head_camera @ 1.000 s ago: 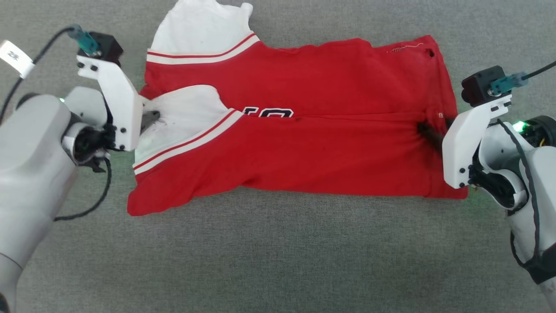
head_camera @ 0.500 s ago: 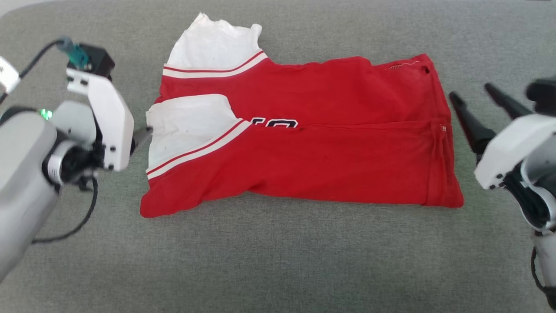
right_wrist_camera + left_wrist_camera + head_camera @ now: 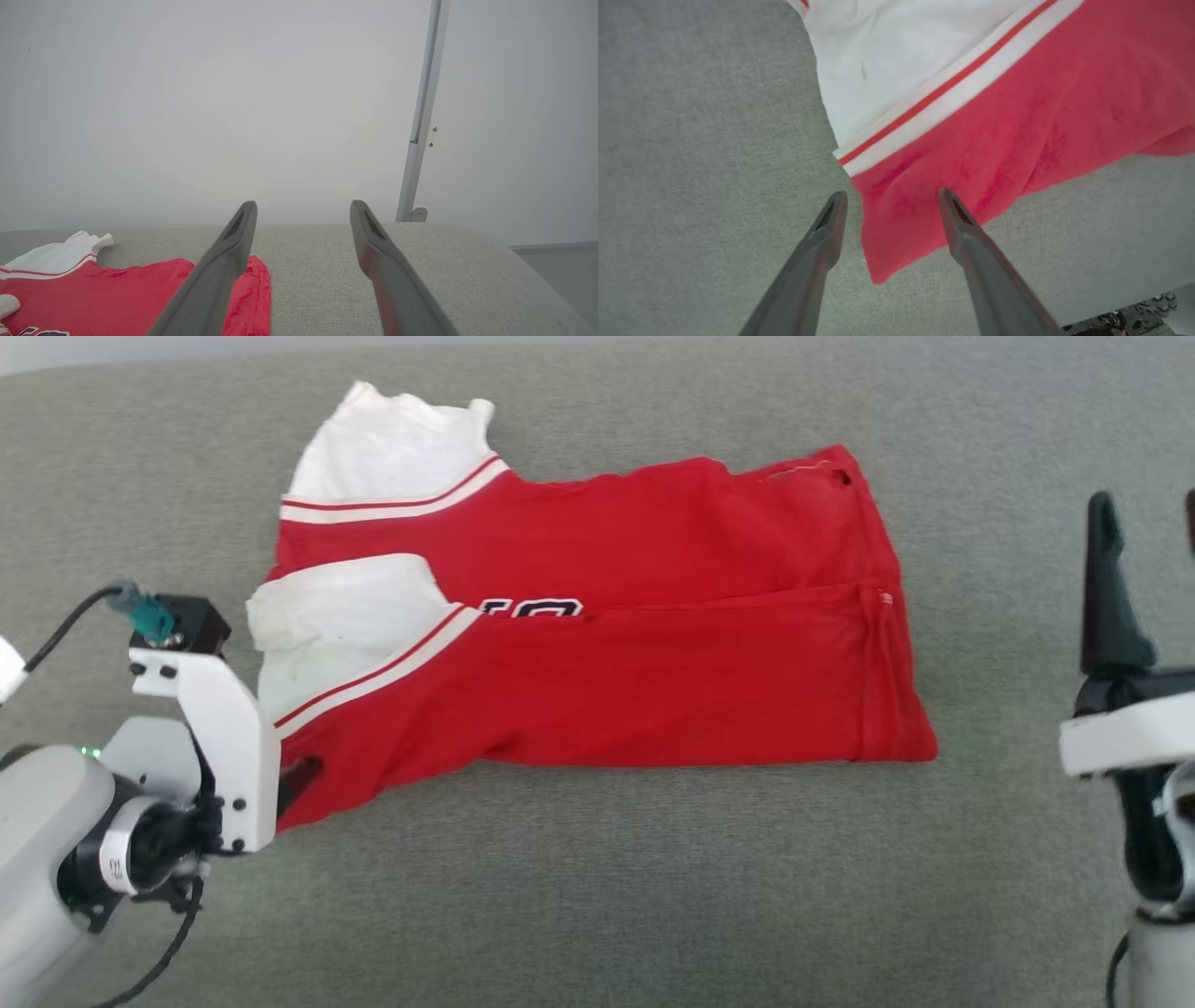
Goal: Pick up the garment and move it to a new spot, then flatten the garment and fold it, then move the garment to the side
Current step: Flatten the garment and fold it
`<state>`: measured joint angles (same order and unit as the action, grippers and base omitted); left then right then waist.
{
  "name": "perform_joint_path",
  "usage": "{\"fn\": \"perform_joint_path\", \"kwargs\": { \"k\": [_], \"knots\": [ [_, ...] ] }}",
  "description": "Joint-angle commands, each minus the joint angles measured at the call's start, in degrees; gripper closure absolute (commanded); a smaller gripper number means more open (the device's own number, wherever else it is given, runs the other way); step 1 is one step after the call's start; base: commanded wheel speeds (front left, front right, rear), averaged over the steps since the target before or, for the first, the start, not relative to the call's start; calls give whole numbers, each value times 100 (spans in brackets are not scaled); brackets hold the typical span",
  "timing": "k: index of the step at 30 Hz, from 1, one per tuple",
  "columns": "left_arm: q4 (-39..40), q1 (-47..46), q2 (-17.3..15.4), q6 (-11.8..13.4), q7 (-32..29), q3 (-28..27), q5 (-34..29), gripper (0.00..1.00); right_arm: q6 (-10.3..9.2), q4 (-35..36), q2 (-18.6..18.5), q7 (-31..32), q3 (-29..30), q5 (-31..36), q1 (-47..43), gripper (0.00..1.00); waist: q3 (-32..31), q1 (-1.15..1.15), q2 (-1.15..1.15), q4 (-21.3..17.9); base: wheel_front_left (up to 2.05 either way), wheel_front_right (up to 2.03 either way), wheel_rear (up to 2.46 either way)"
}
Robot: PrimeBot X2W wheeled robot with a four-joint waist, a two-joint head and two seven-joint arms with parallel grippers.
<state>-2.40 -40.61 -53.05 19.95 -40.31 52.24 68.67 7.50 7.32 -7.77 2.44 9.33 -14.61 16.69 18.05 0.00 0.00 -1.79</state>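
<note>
On the grey woven surface (image 3: 597, 896) lies the thin bright-red T-shirt (image 3: 653, 672) with white striped sleeve ends, folded, long axis left to right, sleeves pointing left. The left gripper (image 3: 892, 195), jaws parted, straddles its near-left corner; the right gripper (image 3: 1146, 513), wide and empty, stands well apart past the hem.

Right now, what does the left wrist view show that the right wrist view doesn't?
Left wrist view: the left tool, open, astride the red corner of the shirt, with the sleeve and its stripes up close. Right wrist view: the right tool, open and clear of the shirt, aimed at a pale wall and a pole past the far edge of the cushion. Shared: the red shirt with a white sleeve, lying on the grey cushion.
</note>
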Motion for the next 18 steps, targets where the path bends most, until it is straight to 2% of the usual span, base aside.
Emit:
{"fn": "perform_joint_path", "kwargs": {
  "k": [1, 6, 10, 11, 12, 13, 18],
  "knots": [
    [11, 87, -26, 35, 35, -17, 50, 0, -3, 38, 55, -35, -4, 35, -98, 0, 33, 0, 0, -70, 0, 0, 0],
    [-202, 389, -49, 202, 146, -172, 365, 0, -3, 222, 246, 80, -25, 5, -382, 0, 113, 0, 0, -243, 0, 0, 0],
    [-539, 572, 50, 127, 180, -185, 530, 0, -3, 261, 298, 273, -94, -89, -557, 0, 149, 0, 0, -304, 0, 0, 0],
    [-634, 603, 91, 106, 161, -177, 581, 4, -3, 250, 296, 355, -114, -117, -594, 0, 157, 0, 0, -310, 0, 0, 0],
    [-711, 617, 137, 65, 159, -180, 620, 88, -3, 224, 269, 463, -172, -189, -614, 0, 166, 0, 0, -310, 0, 0, 0],
    [-783, 630, 182, 25, 149, -178, 664, 100, -3, 175, 224, 615, -258, -255, -643, 0, 171, 0, 0, -309, 0, 0, 0],
    [-982, 540, 366, -163, 105, -90, 643, 100, -3, -58, 29, 1581, -612, -577, -633, 0, 204, 0, 0, -224, 0, 0, 0]
  ]
}}
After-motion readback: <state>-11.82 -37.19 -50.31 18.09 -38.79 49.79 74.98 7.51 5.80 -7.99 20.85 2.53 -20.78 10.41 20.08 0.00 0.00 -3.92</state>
